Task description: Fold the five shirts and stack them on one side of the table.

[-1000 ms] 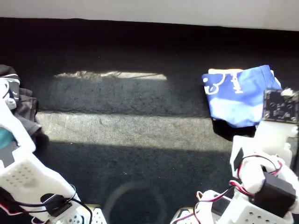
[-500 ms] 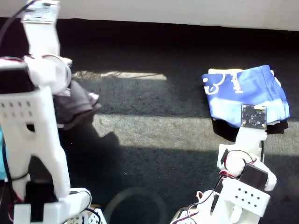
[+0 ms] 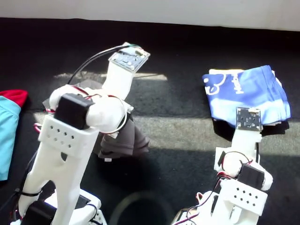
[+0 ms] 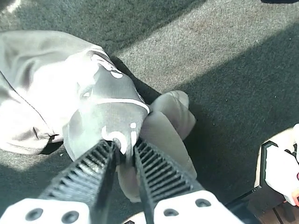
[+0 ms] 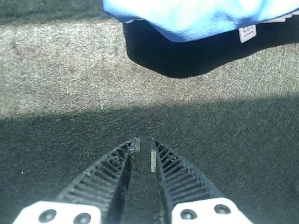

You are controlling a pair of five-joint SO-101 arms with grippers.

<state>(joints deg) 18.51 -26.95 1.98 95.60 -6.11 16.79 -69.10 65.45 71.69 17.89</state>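
At the worktop's (image 3: 187, 136) left edge a turquoise shirt (image 3: 7, 136) is laid. Left of the middle, a bunched grey shirt (image 4: 84, 102) is pinched by the clenched left claw (image 4: 124, 151). A folded blue shirt (image 3: 243, 93) is seen at the right, near the right claw (image 5: 142, 151), which is held slightly parted and empty.

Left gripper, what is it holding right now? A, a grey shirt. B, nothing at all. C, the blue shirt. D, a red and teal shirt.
A: the left gripper is clamped on a fold of the grey shirt, which bunches up around its fingers, while the blue shirt lies apart from it.
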